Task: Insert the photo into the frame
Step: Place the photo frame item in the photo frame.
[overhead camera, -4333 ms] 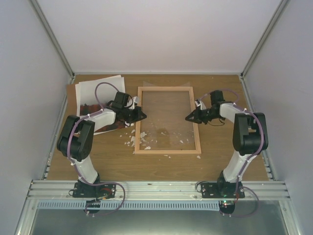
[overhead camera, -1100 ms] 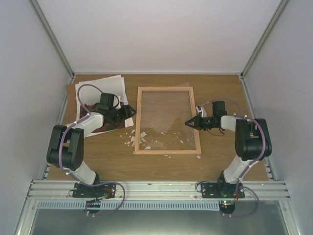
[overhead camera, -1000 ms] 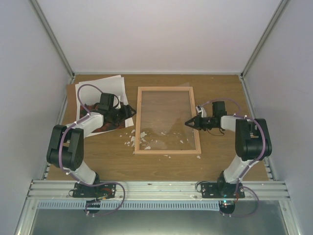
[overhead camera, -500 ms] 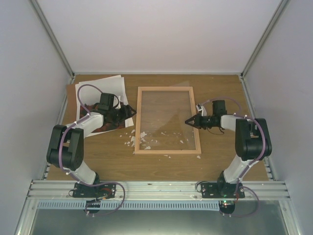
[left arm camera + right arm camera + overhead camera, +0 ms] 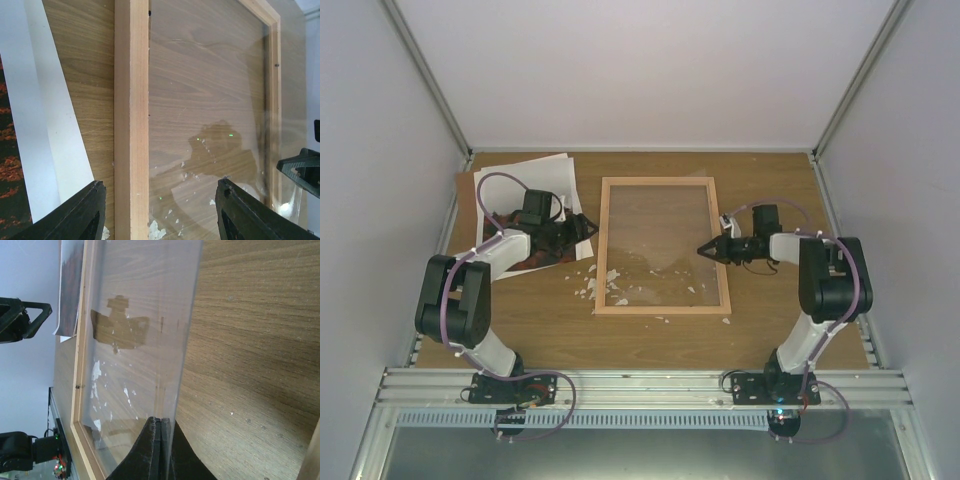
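Note:
The frame [image 5: 603, 240] of light wood lies flat mid-table, and its left rail [image 5: 131, 120] runs between my left fingers [image 5: 75, 215]. My left gripper [image 5: 587, 228] hovers open just left of that rail, empty. The photo [image 5: 525, 190], white-bordered with red-orange hills, lies left of the frame, partly under my left arm; its border [image 5: 45, 125] shows in the left wrist view. My right gripper [image 5: 161, 424] is shut on the right edge of the clear pane [image 5: 145, 315], which is tilted up off the right rail. From above, that gripper [image 5: 701, 250] sits at the right rail.
Small white scraps [image 5: 600, 285] litter the table by the frame's lower left corner and inside it. A brown backing board [image 5: 466, 195] sticks out from under the photo at the far left. Grey walls close in the table on three sides.
Since the earliest frame my left gripper has drawn back left from the frame's rail towards the photo. Over the last second both arms barely move; the right one stays on the pane.

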Action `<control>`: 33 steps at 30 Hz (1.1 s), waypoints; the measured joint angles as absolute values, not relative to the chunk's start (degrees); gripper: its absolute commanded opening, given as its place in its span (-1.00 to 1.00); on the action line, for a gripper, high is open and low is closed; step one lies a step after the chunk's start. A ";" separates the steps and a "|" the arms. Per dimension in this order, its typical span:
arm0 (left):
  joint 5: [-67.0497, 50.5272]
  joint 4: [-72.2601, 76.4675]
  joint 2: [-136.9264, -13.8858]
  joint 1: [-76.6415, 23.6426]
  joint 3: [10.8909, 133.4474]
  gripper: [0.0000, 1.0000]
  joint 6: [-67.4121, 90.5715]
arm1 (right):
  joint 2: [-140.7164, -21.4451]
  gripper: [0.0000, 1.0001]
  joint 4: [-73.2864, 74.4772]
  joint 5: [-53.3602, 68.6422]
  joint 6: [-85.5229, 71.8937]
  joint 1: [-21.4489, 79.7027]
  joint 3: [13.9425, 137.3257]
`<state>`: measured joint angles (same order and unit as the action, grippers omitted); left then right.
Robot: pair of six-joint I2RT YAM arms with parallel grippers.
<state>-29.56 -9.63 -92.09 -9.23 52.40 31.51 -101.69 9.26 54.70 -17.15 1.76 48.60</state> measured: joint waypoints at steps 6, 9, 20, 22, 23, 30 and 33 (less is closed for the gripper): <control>-29.71 -9.61 -92.09 -9.21 52.40 0.22 31.53 | -103.20 -0.30 11.16 54.04 -16.01 2.90 50.76; -29.74 -9.61 -92.09 -9.21 52.40 0.22 31.55 | -103.20 -0.02 12.43 53.23 -15.77 3.31 51.81; -29.76 -9.56 -92.09 -9.21 52.40 0.22 31.97 | -101.43 0.60 17.15 47.48 -14.59 3.79 53.52; -29.78 -9.52 -92.09 -9.21 52.40 0.22 32.05 | -100.49 0.73 18.26 45.87 -14.15 4.16 54.35; -29.80 -9.43 -92.09 -9.21 52.40 0.22 32.12 | -100.03 0.84 18.83 44.97 -13.87 4.40 54.85; -29.98 -9.19 -92.09 -9.21 52.38 0.23 32.42 | -97.45 0.99 22.09 37.32 -12.64 6.17 57.71; -29.98 -9.17 -92.09 -9.21 52.38 0.23 32.45 | -97.10 0.99 23.59 34.15 -12.25 6.26 58.70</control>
